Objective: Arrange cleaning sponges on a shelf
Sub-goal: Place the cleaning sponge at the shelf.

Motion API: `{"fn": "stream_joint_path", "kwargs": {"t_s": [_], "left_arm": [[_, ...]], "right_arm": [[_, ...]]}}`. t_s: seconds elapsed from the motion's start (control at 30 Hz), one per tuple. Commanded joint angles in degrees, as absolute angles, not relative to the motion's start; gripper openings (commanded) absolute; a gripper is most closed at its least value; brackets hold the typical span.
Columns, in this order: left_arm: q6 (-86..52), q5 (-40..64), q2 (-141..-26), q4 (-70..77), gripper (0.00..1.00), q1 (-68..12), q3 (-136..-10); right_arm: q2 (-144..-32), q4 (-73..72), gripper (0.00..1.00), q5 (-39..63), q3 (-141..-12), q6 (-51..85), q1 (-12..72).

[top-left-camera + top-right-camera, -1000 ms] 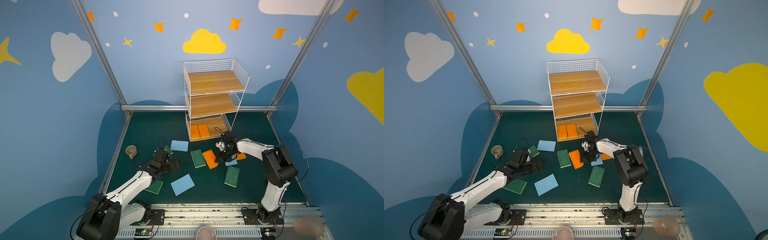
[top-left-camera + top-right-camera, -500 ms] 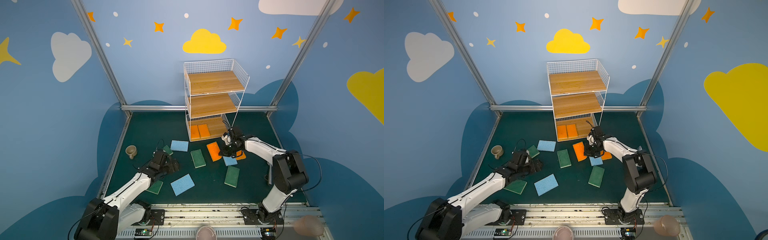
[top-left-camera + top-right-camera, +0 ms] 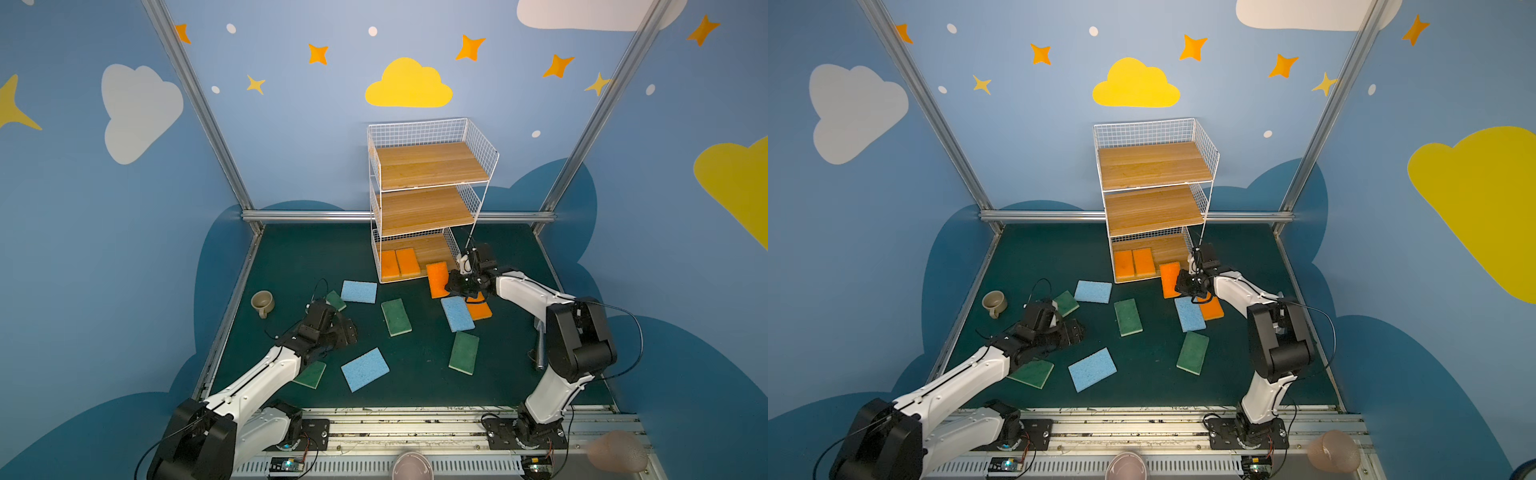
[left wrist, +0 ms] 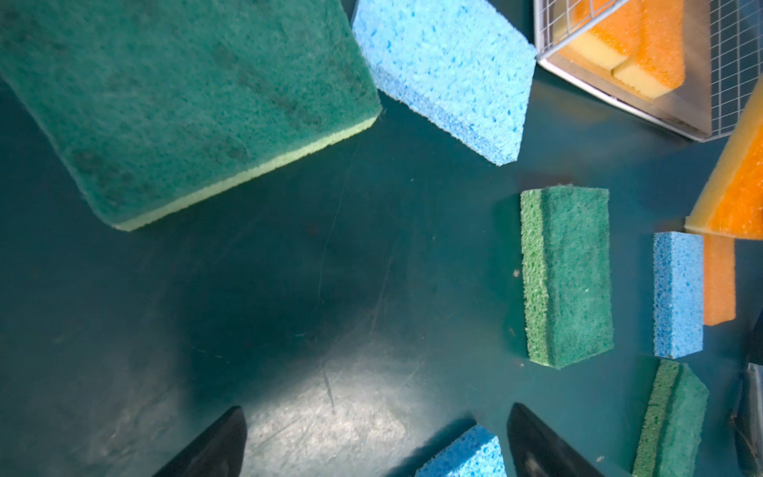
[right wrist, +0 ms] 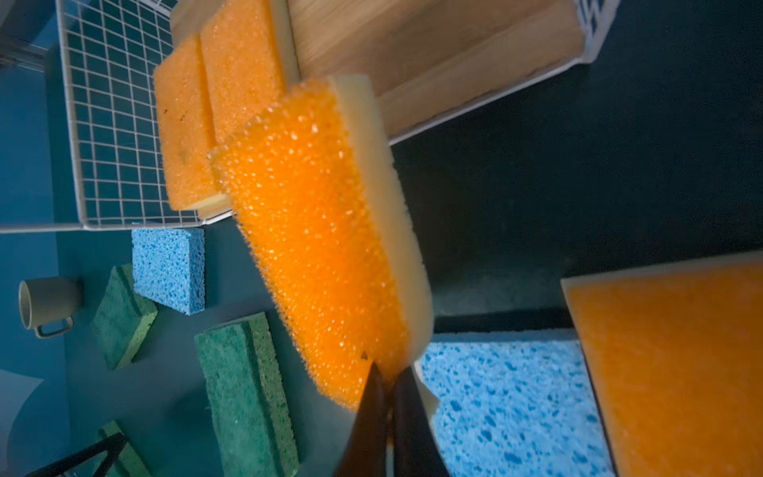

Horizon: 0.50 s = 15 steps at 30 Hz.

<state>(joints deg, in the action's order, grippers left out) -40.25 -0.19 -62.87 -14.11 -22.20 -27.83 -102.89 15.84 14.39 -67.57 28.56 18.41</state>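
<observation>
The shelf stands at the back of the green mat, with two orange sponges side by side on its bottom tier. My right gripper is shut on the end of a third orange sponge, held tilted at the front edge of that tier. My left gripper hangs open low over the mat, holding nothing. A blue sponge's corner lies between its fingers.
Loose on the mat are blue sponges, green sponges and an orange sponge right beside a blue one. A beige cup stands at the left.
My right gripper has lifted the orange sponge off the mat and carried it back toward the shelf's bottom tier. The left arm has barely moved.
</observation>
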Motion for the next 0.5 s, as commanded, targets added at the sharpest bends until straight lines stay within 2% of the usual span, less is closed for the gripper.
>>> {"fn": "stream_joint_path", "kwargs": {"t_s": [0.0, 0.17, 0.47], "left_arm": [[-39.3, -0.6, -63.6, -12.8, 0.98, -22.3, -27.7], [-39.2, -0.4, -65.5, -11.3, 0.98, -22.3, -28.2], [-39.1, -0.3, -67.2, -10.1, 0.98, -22.3, -28.9]], "right_arm": [[-105.4, 12.6, 0.00, 13.3, -69.3, 30.0, 17.8], [-107.2, 10.0, 0.00, 12.0, -69.6, 30.8, 17.1], [-112.4, 8.7, 0.00, 16.3, -74.0, 31.2, 16.9]]}}
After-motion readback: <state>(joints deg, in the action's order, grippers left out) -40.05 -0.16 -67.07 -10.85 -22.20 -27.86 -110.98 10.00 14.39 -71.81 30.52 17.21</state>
